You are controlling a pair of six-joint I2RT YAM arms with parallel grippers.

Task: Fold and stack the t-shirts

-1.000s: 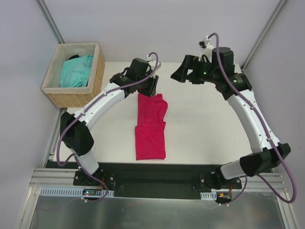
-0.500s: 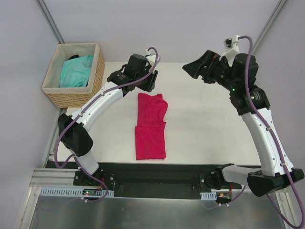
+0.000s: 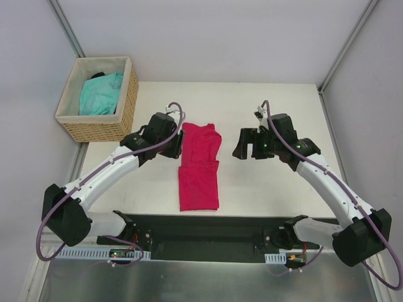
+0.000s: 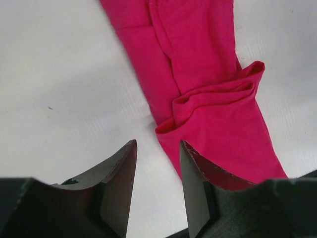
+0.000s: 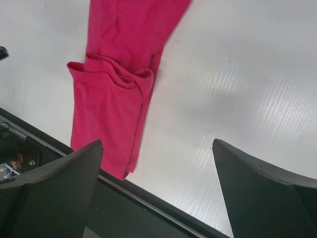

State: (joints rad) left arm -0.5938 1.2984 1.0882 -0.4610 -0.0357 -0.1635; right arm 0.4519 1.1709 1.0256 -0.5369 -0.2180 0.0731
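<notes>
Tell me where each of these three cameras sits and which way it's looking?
Top external: fixed above and behind the robot, looking down at the table, crimson-pink t-shirt and wicker basket; left arm and right arm show.
Left wrist: on the left arm, looking down past the left gripper at the shirt's fold.
Right wrist: on the right arm, looking past the wide-open right gripper toward the table's near edge.
Shared: all see that shirt.

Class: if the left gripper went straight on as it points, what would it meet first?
Probably the left gripper would meet the pink t-shirt at its folded edge, or the table just beside it.
</notes>
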